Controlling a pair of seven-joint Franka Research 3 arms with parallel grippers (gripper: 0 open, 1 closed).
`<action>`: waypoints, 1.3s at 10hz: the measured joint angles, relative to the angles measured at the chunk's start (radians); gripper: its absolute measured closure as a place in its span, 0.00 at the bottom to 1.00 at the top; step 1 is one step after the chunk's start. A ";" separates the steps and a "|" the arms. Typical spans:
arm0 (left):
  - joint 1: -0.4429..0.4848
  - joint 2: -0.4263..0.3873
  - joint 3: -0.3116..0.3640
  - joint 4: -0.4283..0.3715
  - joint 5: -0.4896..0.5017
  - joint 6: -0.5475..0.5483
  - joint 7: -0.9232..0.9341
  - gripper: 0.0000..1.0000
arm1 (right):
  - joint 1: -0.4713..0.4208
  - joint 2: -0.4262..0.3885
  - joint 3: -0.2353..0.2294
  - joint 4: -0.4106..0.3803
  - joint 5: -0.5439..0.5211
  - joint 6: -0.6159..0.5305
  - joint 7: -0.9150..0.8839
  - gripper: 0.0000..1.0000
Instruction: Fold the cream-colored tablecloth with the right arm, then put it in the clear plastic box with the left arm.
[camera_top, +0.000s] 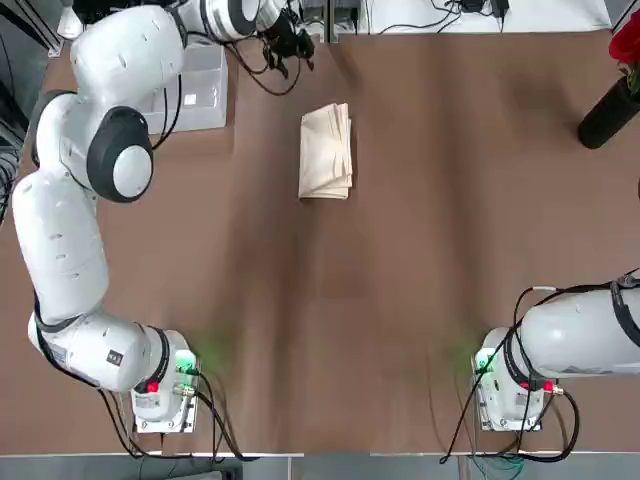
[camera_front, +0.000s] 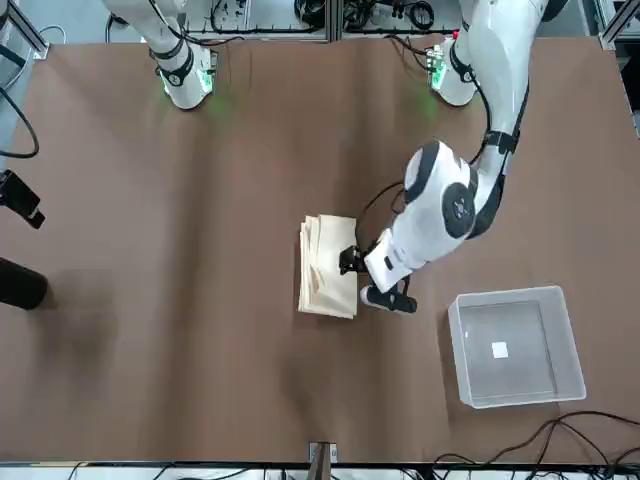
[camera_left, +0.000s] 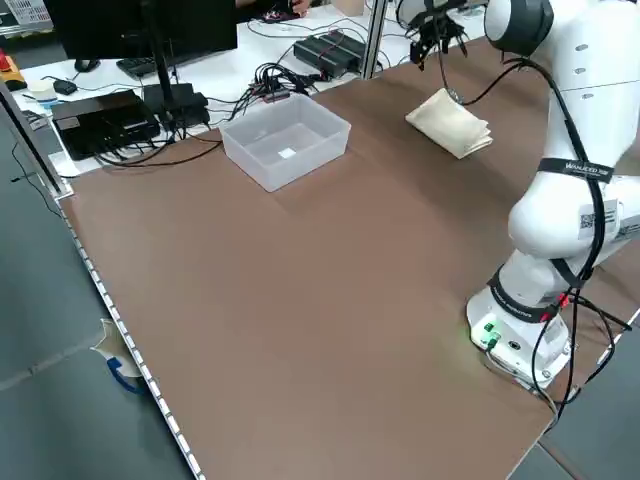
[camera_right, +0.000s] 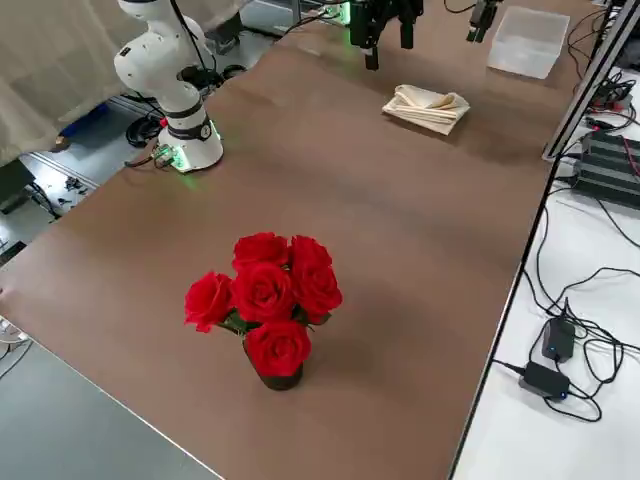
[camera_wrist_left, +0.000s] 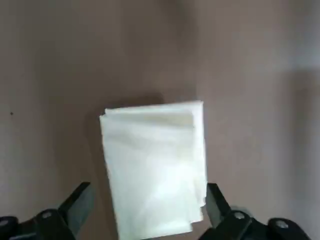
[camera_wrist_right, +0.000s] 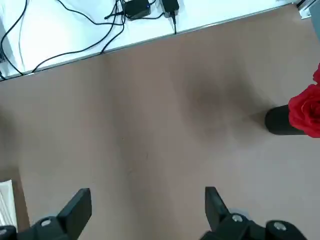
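Left wrist view is showing the left claw (camera_wrist_left: 145, 212) hanging wide open and empty over the folded cream-colored tablecloth (camera_wrist_left: 155, 167), so pickup is starting, needing descent and closing.

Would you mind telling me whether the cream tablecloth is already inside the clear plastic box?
No, the folded cream-colored tablecloth lies on the table, apart from the clear plastic box, which holds only a small white label.

Red roses (camera_right: 265, 300) in a dark vase (camera_top: 607, 118) stand on the brown table (camera_top: 400, 300); cables (camera_right: 560, 290) and a black power brick (camera_right: 544, 381) lie alongside on the white bench (camera_right: 560, 330).
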 joint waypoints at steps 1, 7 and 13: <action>0.001 0.001 0.020 -0.056 -0.065 0.000 0.105 0.00 | 0.000 0.000 0.001 0.000 0.006 0.000 0.000 0.00; 0.005 0.041 0.064 -0.219 -0.357 0.012 0.460 0.00 | 0.000 -0.001 -0.003 0.001 0.048 -0.054 -0.228 0.00; 0.038 0.171 0.061 -0.200 -0.553 0.122 0.590 0.00 | 0.000 -0.002 -0.003 0.003 0.048 -0.056 -0.294 0.00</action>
